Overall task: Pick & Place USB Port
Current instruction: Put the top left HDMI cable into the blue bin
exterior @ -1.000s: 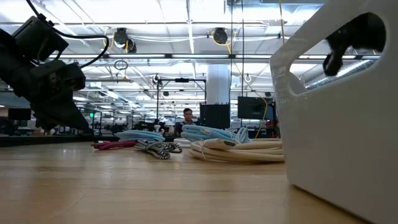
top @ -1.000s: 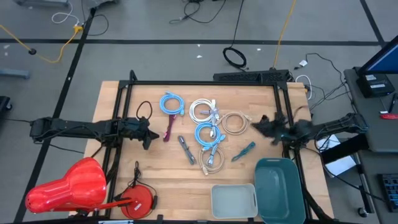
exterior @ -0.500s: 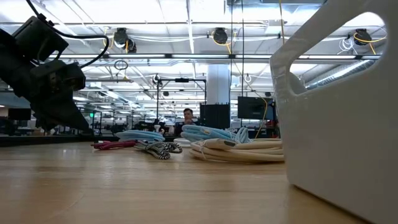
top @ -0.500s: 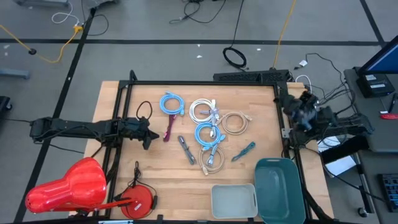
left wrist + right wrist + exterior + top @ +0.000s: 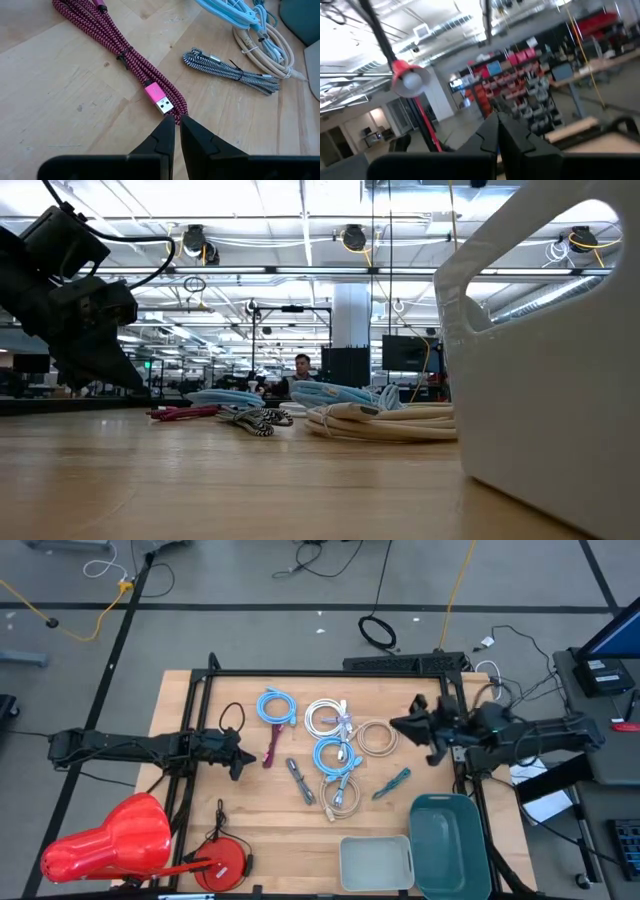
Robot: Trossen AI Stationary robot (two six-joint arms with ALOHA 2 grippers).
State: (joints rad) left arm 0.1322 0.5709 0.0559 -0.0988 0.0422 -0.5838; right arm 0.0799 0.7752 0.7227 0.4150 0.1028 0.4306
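Several coiled USB cables lie on the wooden table: a magenta braided one (image 5: 272, 743) with a pink plug (image 5: 159, 98), a black-and-white braided one (image 5: 300, 780), light blue coils (image 5: 335, 755), a beige coil (image 5: 378, 737) and a teal one (image 5: 392, 783). My left gripper (image 5: 238, 753) is shut and low, just left of the magenta cable; its tips (image 5: 176, 122) point at the pink plug. My right gripper (image 5: 402, 725) is shut (image 5: 497, 122) and held above the table's right side, near the beige coil, looking level into the room.
A pale bin (image 5: 376, 862) and a teal bin (image 5: 448, 845) stand at the near right edge; the pale bin fills the low view's right side (image 5: 550, 380). A red lamp (image 5: 110, 840) and a red round base (image 5: 222, 865) sit at the near left. A black frame (image 5: 320, 673) borders the table.
My right arm pulled back toward the table's far right corner, then swung out again toward the left, ending over the right side by the beige coil. It has left the gap in the pale bin's handle in the low view. The cables have not moved.
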